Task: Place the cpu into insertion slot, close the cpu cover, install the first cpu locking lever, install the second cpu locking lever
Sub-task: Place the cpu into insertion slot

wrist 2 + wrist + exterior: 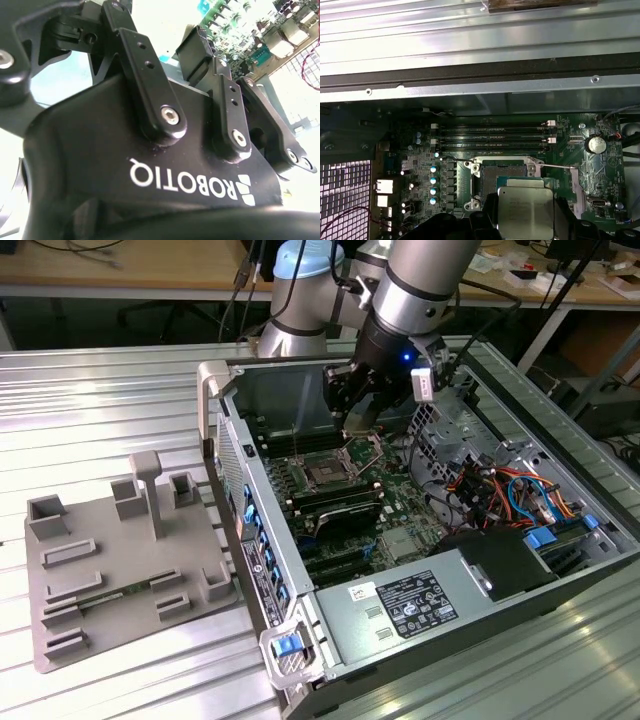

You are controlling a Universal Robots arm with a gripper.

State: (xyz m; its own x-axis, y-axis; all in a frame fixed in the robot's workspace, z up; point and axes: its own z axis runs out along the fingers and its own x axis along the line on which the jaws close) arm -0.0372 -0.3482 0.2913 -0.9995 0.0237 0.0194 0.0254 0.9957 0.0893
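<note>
My gripper (pixel 525 226) is shut on the cpu (pixel 525 207), a flat silver square held by its edges between the two black fingers (pixel 488 220). The chip hangs just above and slightly to one side of the insertion slot (pixel 502 181), a dark square socket with a metal rim on the green board. The cpu cover (pixel 577 192) stands swung open beside the slot, and a thin lever wire (pixel 555 166) runs along it. In the exterior view the gripper (pixel 362 418) hovers inside the open computer case, above the insertion slot (pixel 328 472). The second wrist view shows the gripper's black housing (pixel 150 175).
Black memory slots (pixel 492 137) lie beside the socket, with a coin battery (pixel 595 145) nearby. The case wall (pixel 232 450), coloured cables (pixel 510 490) and the power supply (pixel 400 605) surround the board. A grey fixture plate (pixel 120 570) sits on the table at the exterior view's left.
</note>
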